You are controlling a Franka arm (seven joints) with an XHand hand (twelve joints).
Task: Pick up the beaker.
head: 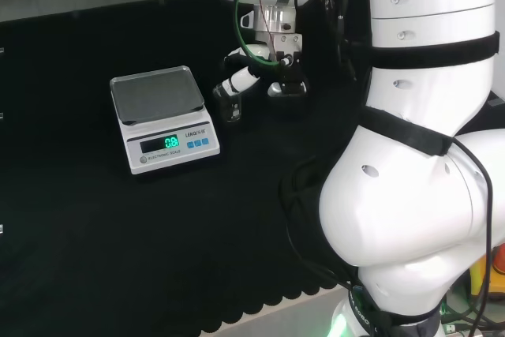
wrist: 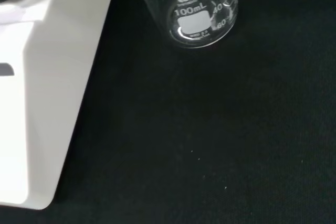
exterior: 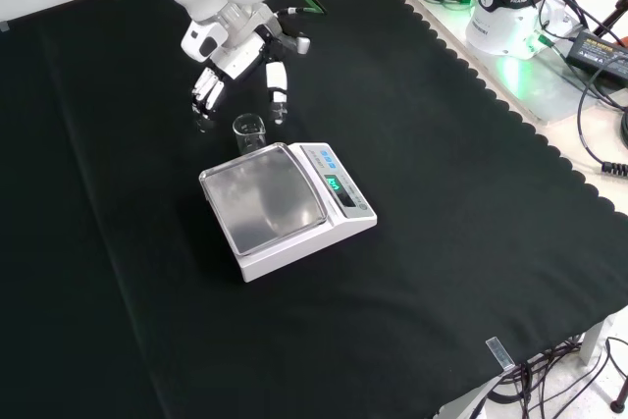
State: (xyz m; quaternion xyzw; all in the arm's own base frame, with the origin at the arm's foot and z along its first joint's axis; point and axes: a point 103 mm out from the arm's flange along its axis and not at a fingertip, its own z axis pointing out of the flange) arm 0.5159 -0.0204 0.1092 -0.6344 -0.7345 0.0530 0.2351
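Note:
A small clear glass beaker [exterior: 249, 132] stands upright on the black cloth, right behind the scale's back edge in the front view. In the head view the beaker [head: 231, 107] sits just right of the scale. The hand [exterior: 234, 54] hovers close beyond it, open, with fingers [exterior: 205, 95] and thumb spread to either side and pointing down at the cloth. Nothing is held, and I see no contact with the glass. The head view shows the hand [head: 243, 77] just above and right of the beaker. Up close in the wrist view, the beaker [wrist: 202, 11] looks empty.
A white electronic scale [exterior: 285, 205] with a steel pan stands next to the beaker; its body [wrist: 47, 77] is close in the wrist view. The scale [head: 162, 120] is lit. Cables and equipment lie beyond the cloth's scalloped edge [exterior: 461, 56].

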